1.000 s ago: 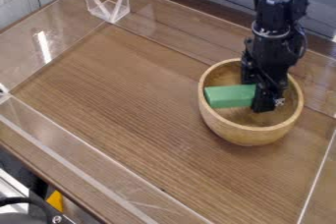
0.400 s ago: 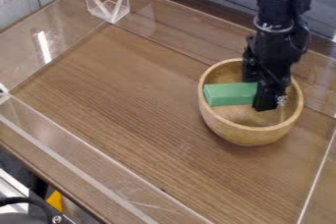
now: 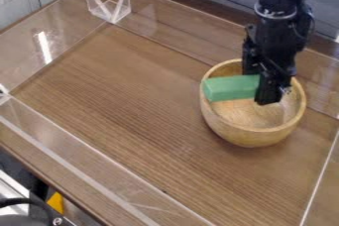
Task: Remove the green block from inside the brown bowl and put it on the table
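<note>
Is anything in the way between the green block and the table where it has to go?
Yes, the rim of the brown bowl stands between the green block in the gripper and the open table.

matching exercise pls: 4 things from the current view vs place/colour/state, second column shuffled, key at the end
1. green block
2. wooden bowl
3. tool
4. wire stand

A. light brown, round, below the tool
B. white, toward the far left part of the table
C. held at one end, over the bowl's left side
D. black, shut on the block

Pairs: 1-C, 2-A, 3-D, 4-B
</note>
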Tool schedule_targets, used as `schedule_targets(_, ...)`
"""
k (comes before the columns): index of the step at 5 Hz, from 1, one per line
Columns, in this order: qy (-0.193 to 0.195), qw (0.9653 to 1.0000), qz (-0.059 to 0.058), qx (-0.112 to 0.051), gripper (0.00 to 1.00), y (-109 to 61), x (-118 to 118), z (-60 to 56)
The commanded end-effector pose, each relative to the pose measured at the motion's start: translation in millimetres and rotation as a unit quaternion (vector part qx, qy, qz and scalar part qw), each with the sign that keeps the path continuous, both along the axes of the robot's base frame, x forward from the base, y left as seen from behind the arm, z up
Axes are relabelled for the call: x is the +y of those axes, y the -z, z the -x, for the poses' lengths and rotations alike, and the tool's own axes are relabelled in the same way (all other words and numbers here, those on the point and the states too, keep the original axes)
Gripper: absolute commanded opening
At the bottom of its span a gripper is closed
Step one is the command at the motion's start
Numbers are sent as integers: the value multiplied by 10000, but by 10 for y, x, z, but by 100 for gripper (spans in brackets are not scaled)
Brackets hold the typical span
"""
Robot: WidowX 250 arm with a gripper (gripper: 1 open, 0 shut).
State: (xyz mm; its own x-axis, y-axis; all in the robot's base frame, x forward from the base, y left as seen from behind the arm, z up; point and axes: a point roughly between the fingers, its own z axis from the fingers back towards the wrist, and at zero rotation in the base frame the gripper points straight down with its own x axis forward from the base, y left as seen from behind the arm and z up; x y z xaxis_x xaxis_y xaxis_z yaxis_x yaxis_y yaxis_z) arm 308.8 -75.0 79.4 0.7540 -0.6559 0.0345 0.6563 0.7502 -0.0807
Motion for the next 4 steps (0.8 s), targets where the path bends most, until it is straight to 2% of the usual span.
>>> schedule_targets(1,87,9995,74,-310,0,-238,8,-57)
schedule_targets(2,176,9993,86,-313,0,-280,4,-71)
schedule_targets(3,-241,9992,80,-323,0,-263,-135,-63)
schedule_targets(4,-645,9973,68,-331,0,-235,-276,-57)
